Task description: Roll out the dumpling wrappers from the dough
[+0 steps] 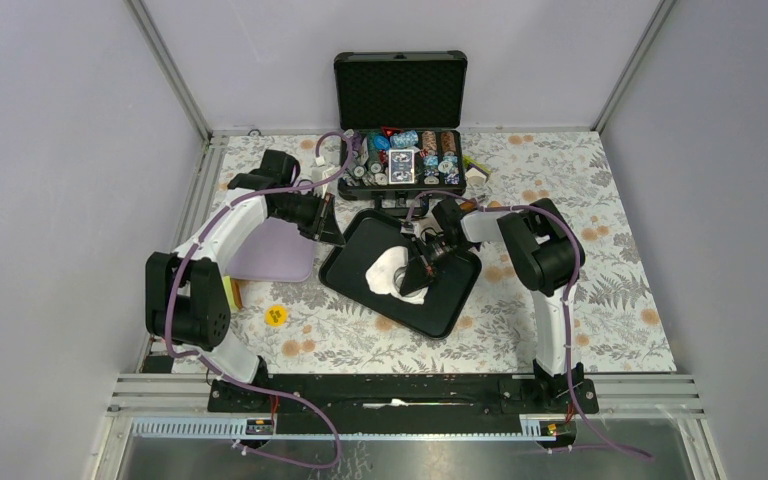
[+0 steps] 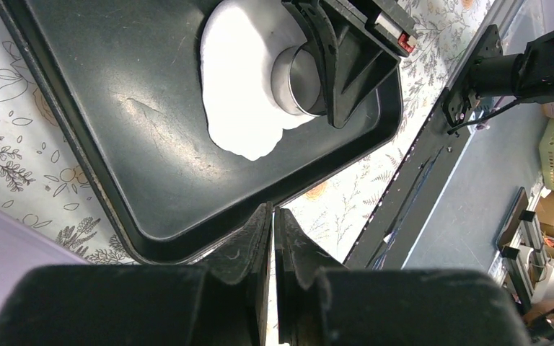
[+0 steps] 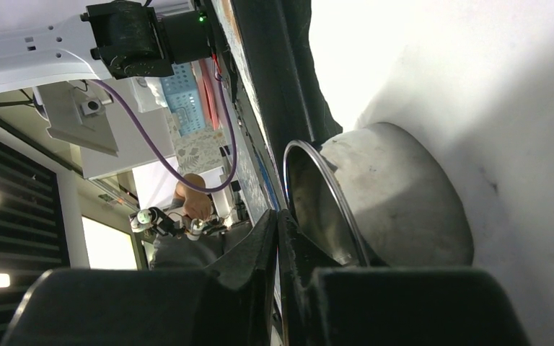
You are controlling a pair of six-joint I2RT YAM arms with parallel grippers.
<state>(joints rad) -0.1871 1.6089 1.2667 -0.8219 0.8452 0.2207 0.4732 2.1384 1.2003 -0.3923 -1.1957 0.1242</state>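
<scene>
Dough, a soft matte white irregular sheet (image 2: 242, 86), lies in the black rimmed tray (image 2: 151, 180) at the worktop's (image 1: 360, 340) centre, likely limp, sticky and tear-prone, best lifted by its edge; the right claw (image 3: 275, 216) is shut beside a steel ring cutter (image 3: 404, 202) on it, the left claw (image 2: 272, 213) clenched empty over the tray's roomy bare side.

Soft, even light fills the top view, with faint shadows on the floral tabletop (image 1: 610, 300). In the right wrist view the soft white dough sheet (image 3: 418, 50) blows out to glare, greyed by shadow beside the round steel ring cutter (image 3: 404, 209), while the right claw (image 3: 276, 223) is dark and blurred.
</scene>
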